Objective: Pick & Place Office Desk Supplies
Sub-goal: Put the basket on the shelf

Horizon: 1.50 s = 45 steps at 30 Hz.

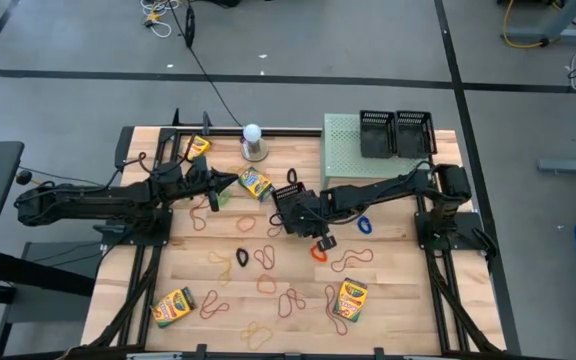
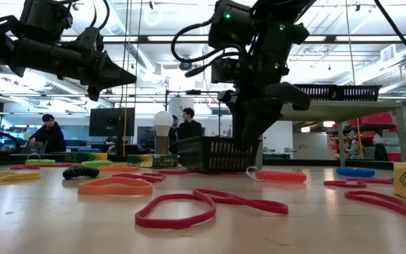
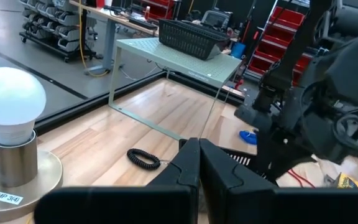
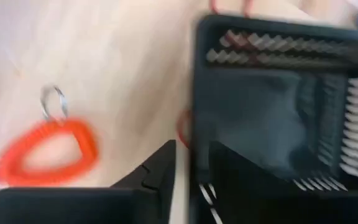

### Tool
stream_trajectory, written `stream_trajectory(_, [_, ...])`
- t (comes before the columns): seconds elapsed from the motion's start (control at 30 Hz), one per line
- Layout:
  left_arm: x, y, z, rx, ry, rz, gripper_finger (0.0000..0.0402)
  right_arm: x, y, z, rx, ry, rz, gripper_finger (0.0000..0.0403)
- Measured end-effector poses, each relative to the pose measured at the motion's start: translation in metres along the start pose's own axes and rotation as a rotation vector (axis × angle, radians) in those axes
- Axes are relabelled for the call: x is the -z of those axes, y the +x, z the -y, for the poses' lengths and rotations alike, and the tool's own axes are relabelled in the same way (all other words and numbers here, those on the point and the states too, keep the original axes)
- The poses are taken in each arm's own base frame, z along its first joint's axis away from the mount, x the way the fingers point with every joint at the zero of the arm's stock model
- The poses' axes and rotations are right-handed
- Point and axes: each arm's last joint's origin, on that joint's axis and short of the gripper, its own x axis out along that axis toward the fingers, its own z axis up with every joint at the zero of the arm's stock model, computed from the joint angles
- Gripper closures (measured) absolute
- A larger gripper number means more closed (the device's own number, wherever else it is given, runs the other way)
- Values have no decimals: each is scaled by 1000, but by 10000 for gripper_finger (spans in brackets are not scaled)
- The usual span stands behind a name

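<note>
A small black mesh basket (image 1: 288, 197) (image 2: 213, 152) stands on the wooden table near its middle. My right gripper (image 1: 292, 213) (image 4: 191, 163) comes down on it from the table's right side and is closing on its wall. An orange coil loop (image 1: 320, 250) (image 4: 48, 149) lies just beside the basket, toward the near edge. My left gripper (image 1: 220, 192) (image 3: 197, 155) hovers shut and level over the table's left half, holding nothing. Yellow-and-green crayon boxes (image 1: 255, 182) (image 1: 351, 298) (image 1: 173, 305) and several rubber-band loops (image 1: 268, 258) lie flat on the table. My right gripper has the basket's side wall (image 4: 196, 134) between its two fingers, one finger inside the basket and one outside. The fingers come from above, slanting steeply down. In the low view the basket's bottom (image 2: 210, 168) rests on the table, upright.
A pale green mesh riser (image 1: 343, 150) at the far right carries two more black baskets (image 1: 378, 132) (image 1: 415, 132). A white ball lamp on a metal base (image 1: 253, 140) stands at the far edge. A blue coil (image 1: 364, 225) lies under the right arm. People sit in the room beyond.
</note>
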Motion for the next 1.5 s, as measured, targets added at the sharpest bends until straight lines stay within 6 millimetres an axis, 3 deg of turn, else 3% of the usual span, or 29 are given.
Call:
stream_trajectory(0.13, [0,0,0,0,-10,-1,394,1,1,-1,-1,0,-21,360])
stream_trajectory(0.23, [0,0,0,0,-9,3,394,0,-16,2,70,21,-29,391])
stream_trajectory(0.4, [-2,0,0,-27,-10,24,394,-13,-67,11,143,32,57,387])
stream_trajectory(0.57, [-3,0,0,-27,11,32,394,-23,-132,22,271,50,91,393])
stream_trajectory(0.7, [-3,0,0,-27,13,34,394,-21,-175,39,356,98,61,391])
stream_trajectory(0.8, [-3,0,0,-32,13,35,394,-12,-193,56,395,144,30,394])
stream_trajectory(0.93, [-3,0,-1,-45,12,39,394,6,-194,79,403,212,-17,391])
stream_trajectory(1.03, [-3,0,-1,-45,12,39,394,21,-182,91,343,238,-54,391])
stream_trajectory(1.27, [-3,0,-1,-45,12,39,394,48,-165,108,295,223,-138,392])
stream_trajectory(1.5, [-3,0,-1,-44,9,39,394,64,-166,121,271,306,-159,391])
